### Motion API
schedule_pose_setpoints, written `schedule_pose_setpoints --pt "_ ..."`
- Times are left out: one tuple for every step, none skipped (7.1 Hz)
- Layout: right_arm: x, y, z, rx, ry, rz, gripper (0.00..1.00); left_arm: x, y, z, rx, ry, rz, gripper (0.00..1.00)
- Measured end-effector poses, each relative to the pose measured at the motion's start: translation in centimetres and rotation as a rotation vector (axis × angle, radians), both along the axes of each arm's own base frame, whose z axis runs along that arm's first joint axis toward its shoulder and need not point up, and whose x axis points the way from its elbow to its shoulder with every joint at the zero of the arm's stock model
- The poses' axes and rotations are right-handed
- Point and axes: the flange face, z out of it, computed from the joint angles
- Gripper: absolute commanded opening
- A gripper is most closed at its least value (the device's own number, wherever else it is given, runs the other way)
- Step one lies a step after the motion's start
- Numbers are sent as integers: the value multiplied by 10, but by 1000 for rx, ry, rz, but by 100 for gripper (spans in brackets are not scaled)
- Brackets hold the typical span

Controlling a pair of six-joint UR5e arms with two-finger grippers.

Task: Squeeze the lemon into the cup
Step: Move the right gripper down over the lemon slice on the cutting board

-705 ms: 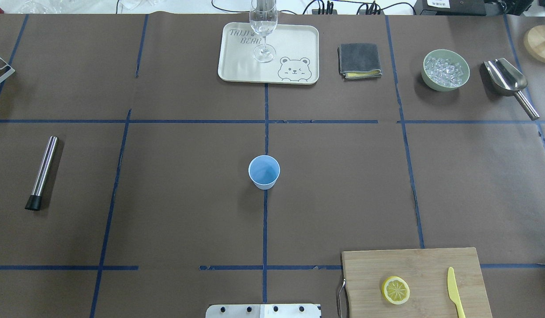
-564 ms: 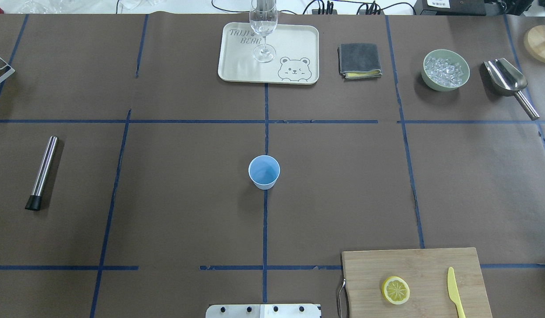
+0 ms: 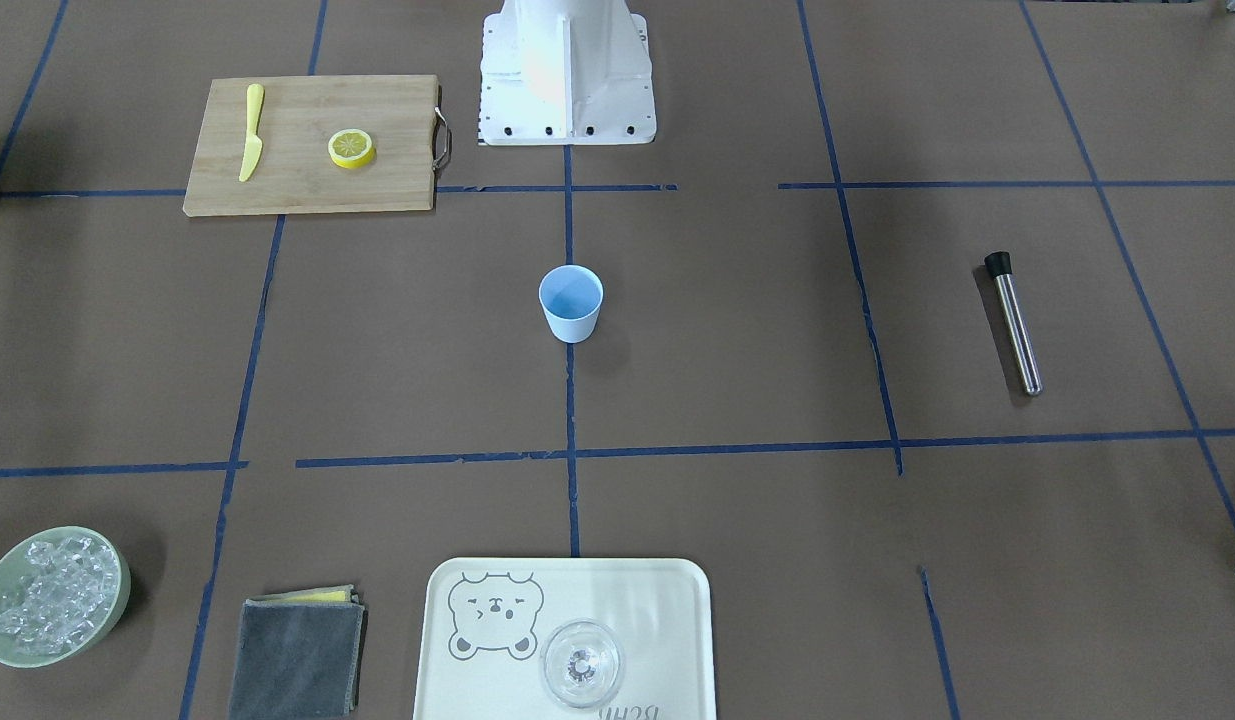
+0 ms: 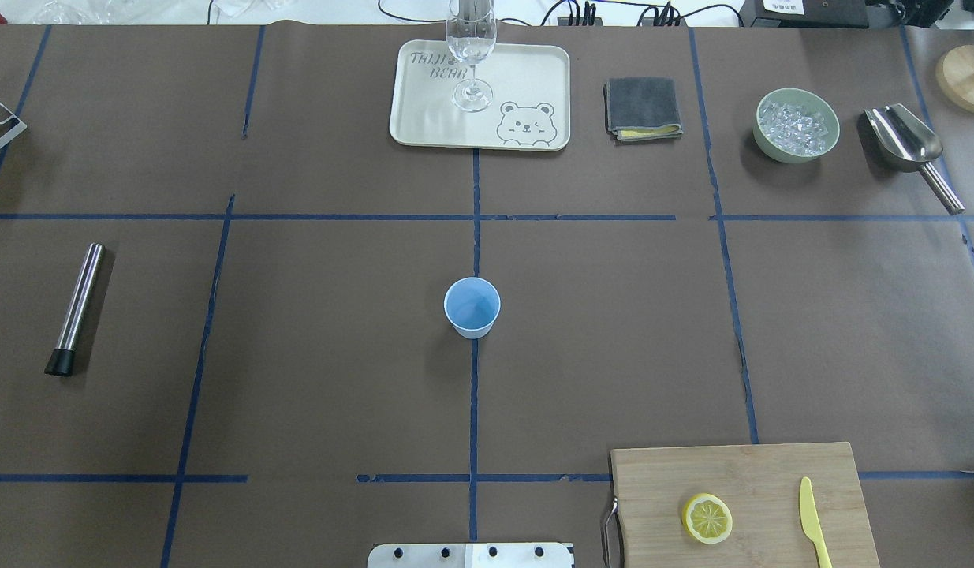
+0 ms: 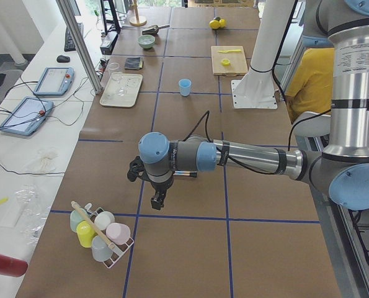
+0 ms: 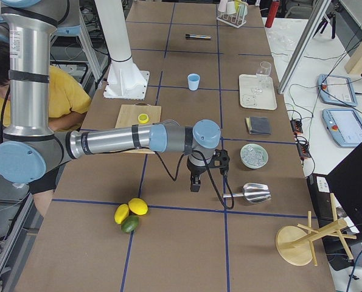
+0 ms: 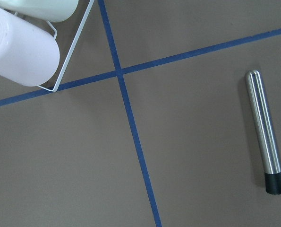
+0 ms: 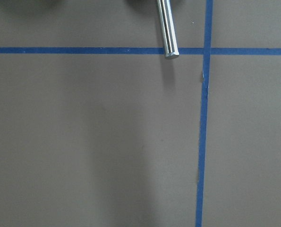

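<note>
Cup [image 4: 472, 308] is standing at the overhead frame's centre; lemon [image 4: 707, 518] is lying on board [image 4: 770, 467], lower right. Left fingers [image 5: 156, 202] and right fingers [image 6: 194, 184] are hanging above worktop [image 4: 297, 355]; apart or together, cannot tell.

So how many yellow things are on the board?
2: the lemon near the middle of the board, and the knife apart from it, toward the robot's right. Nothing seems hidden.
</note>
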Motion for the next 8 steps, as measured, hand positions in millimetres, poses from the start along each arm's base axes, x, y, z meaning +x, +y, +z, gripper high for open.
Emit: schedule_pose_setpoints --pt "-4 -1 -4 18 -29 -4 100 1 0 1 14 5 -1 100" --pt "-14 -1 -10 43 -49 -25 100 1 0 2 20 8 -1 100" --pt "-37 4 -24 72 -61 -73 100 2 -1 3 24 10 1 100" --pt "-67 18 -45 93 -63 -130 100 2 -2 3 37 11 2 100" --pt "-90 39 -67 105 -54 -168 100 3 -2 3 51 12 4 100" --pt "-110 57 -93 108 -43 -182 100 3 -1 2 60 13 5 100" --pt "-141 74 -125 99 -36 -174 100 4 -2 0 73 24 5 100" --pt "-187 96 -156 95 -38 -159 99 5 -2 -2 88 43 7 100"
